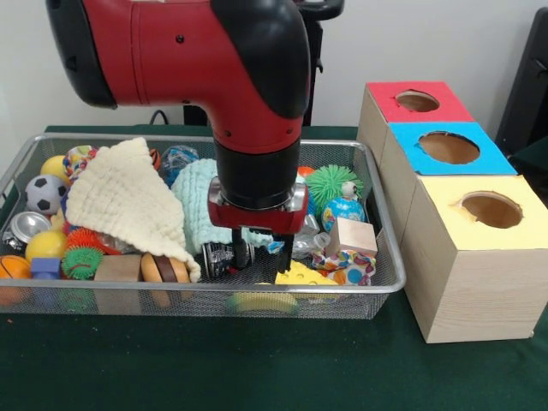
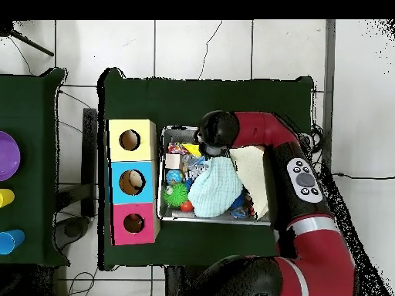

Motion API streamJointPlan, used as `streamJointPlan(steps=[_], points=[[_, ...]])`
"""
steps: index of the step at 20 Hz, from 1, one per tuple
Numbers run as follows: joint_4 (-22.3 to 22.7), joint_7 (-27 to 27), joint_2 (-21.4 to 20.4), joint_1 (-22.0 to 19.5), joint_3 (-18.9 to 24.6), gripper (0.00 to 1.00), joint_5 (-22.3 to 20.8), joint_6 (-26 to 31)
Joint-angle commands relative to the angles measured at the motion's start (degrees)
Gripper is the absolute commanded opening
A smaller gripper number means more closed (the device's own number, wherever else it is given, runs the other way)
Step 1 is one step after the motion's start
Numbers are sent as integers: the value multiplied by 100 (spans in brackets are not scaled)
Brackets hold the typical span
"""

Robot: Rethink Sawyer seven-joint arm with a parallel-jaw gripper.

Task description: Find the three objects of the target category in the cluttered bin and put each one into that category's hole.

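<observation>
Gripper (image 1: 272, 253) lowered into wire mesh bin (image 1: 387, 276) w/ clutter, beside yellow cheese-wedge toy (image 1: 301, 276); jaws open, nothing seen held. Cream knitted cloth (image 1: 124, 204) draped at one side.

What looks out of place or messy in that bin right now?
Two cloths, a cream one and a mint one, lie draped over the toys in the wire bin, hiding what sits beneath. Nothing has spilled out.

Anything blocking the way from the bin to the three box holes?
Nothing visible. The red hole, blue hole and yellow hole are open on the box tops beside the wire bin. Inside the bin, though, a cream cloth and a mint cloth lie over part of the clutter and may hide targets.
</observation>
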Motion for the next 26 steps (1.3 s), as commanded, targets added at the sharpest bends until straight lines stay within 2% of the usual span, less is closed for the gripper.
streamJointPlan(steps=[1, 11, 18, 20, 25, 26], points=[[718, -1848, -290, -364, 377, 100, -514, -85], [916, -1776, -402, -589, 553, 100, -711, -91], [572, -1750, -210, -549, 550, 100, -893, -27], [590, -1475, -197, -539, 521, 100, -887, -189], [180, -1685, 108, -510, 577, 100, -1032, -111], [113, -1587, 230, -551, 569, 100, -1005, -160]])
